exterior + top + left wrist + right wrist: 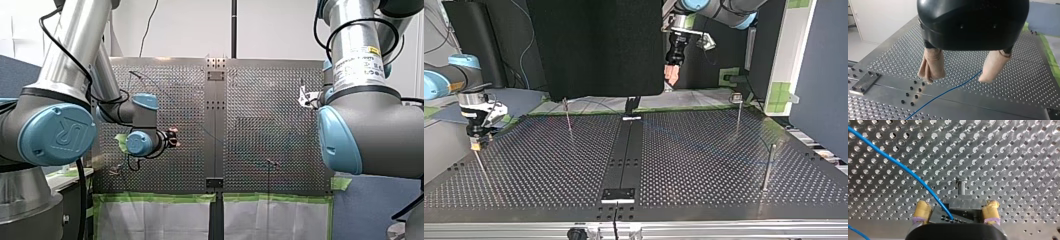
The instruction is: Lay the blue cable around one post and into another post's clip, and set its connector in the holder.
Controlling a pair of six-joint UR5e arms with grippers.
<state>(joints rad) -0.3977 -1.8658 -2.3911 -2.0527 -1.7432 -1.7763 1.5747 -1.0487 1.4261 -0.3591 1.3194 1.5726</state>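
Observation:
The blue cable (905,171) runs over the perforated plate and ends in a dark block (958,208). My right gripper (956,212) is open, one yellow pad (922,211) on each side of that block. A short post (961,187) stands just ahead of it. At the top view's left, my right gripper (476,143) sits on top of a thin post. My left gripper (958,78) hangs open above the plate with beige pads (933,65) and holds nothing. The cable (948,91) passes on the plate below its fingers. In the top view my left gripper (670,76) is high over the far edge.
Thin upright posts stand on the plate (704,200): one at the far left (568,117), one with a clip at the far right (738,111), one nearer at the right (768,167). A dark strip (624,160) runs down the plate's middle. A black panel (599,45) hangs behind.

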